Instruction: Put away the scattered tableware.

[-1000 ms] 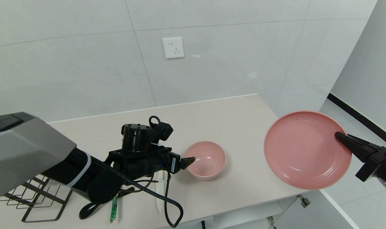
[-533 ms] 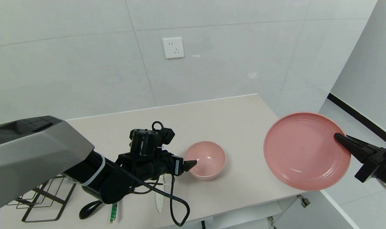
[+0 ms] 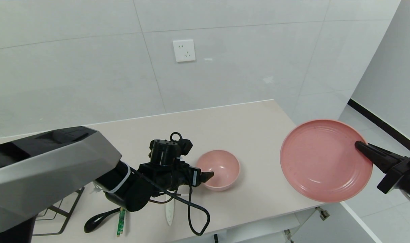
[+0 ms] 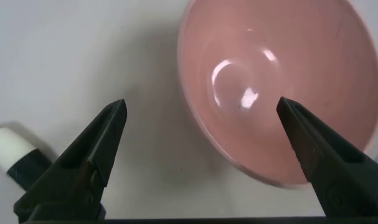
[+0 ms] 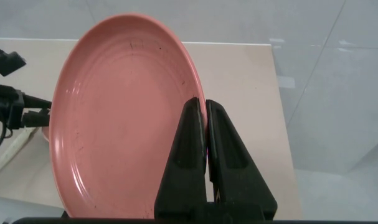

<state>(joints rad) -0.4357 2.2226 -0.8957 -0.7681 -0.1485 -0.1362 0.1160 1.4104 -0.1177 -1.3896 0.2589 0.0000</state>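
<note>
The bowl [image 3: 223,167] could skid or tip on the worktop [image 3: 252,128] if the left hand [image 4: 201,107], spread wide, closed off-centre: it straddled the near wall, one side over the hollow. The right hand [image 3: 359,145] pinched the plate [image 3: 319,158] by its rim, partly past the worktop's edge, where a slip meant a drop.

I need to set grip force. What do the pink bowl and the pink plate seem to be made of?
Deep round pink bowl: probably plastic or melamine, smooth and glossy; crisp light spots shine inside it. Flat round pink plate, its rim pinched in the right gripper: likely the same, semi-gloss, with moulded concentric rings. Glazed ceramic cannot be ruled out.
</note>
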